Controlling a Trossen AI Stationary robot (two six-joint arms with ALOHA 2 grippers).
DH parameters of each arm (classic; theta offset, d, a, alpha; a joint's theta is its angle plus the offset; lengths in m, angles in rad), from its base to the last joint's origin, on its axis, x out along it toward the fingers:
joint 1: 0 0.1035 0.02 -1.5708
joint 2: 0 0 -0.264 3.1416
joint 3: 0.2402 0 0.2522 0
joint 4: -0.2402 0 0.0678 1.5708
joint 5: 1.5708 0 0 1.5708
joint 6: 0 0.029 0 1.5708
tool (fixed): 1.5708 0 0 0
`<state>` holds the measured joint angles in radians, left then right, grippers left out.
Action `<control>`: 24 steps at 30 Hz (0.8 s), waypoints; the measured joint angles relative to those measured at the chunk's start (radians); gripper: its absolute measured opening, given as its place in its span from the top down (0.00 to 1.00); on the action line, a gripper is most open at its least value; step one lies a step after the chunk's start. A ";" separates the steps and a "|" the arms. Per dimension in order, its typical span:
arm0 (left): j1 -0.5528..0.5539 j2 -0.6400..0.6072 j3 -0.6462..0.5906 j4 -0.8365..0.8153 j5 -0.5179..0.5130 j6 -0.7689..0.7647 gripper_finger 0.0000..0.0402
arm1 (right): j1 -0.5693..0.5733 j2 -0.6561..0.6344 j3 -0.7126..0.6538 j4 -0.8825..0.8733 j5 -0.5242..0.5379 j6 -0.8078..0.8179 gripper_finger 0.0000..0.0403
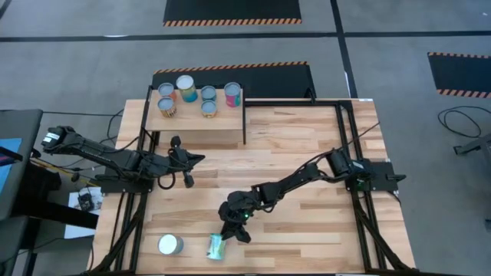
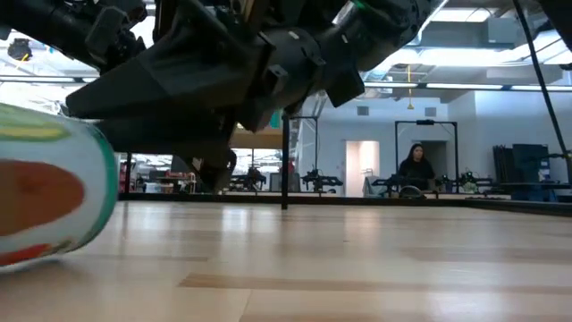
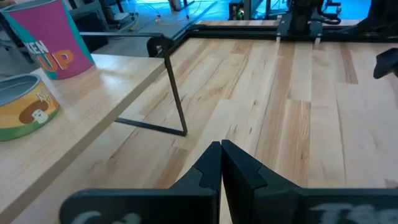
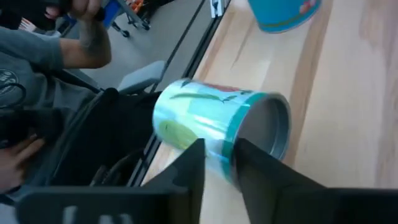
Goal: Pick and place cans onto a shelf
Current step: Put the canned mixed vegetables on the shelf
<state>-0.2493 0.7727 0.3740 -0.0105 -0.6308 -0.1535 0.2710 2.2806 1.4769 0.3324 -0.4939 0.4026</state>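
The light wood shelf [image 1: 196, 123] stands at the table's far left and carries several upright cans [image 1: 208, 93]. The left wrist view shows a pink can [image 3: 53, 37] and an orange one [image 3: 25, 112] on it. A teal-labelled can [image 1: 216, 247] lies on its side near the table's near edge, and it also shows in the right wrist view [image 4: 217, 121]. A whitish-topped can [image 1: 169, 244] stands upright to its left. My right gripper [image 1: 232, 230] hovers at the lying can, its fingers [image 4: 189, 165] a narrow gap apart. My left gripper [image 1: 198, 159] is shut and empty before the shelf. My right gripper points slanting down toward the table's near edge. Its fingertips stand at the side wall [image 4: 214, 149] of the lying teal can, near the can's open-looking metal end. I cannot tell whether they touch it. The can lies on its side on the table.
The shelf's black leg [image 3: 176, 93] stands close ahead of my left gripper. A person in grey sleeves [image 4: 37, 68] sits just beyond the table's near edge, and another person [image 2: 416, 165] sits far off in the room. Bare planks [image 1: 307, 153] lie between the arms.
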 joint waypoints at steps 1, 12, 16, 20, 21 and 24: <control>0.000 0.000 0.000 0.000 0.000 0.000 1.00 | 0.000 -0.001 0.000 -0.004 -0.001 0.000 0.73; 0.000 0.000 0.000 0.001 0.000 -0.001 1.00 | -0.005 0.000 0.000 -0.014 -0.003 -0.016 0.97; 0.000 0.000 0.000 0.001 0.000 -0.001 1.00 | -0.006 0.000 0.000 -0.015 0.012 -0.020 0.98; 0.000 0.000 0.000 0.001 0.000 -0.001 1.00 | -0.018 -0.027 -0.001 -0.052 0.034 -0.049 0.98; 0.000 0.000 0.000 0.001 0.000 -0.001 1.00 | -0.021 -0.039 -0.001 -0.072 0.046 -0.061 0.98; 0.000 0.000 0.000 0.002 -0.001 -0.001 1.00 | -0.031 -0.088 -0.001 -0.165 0.088 -0.121 0.99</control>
<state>-0.2493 0.7727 0.3740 -0.0090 -0.6315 -0.1543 0.2395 2.1928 1.4757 0.1678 -0.4055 0.2821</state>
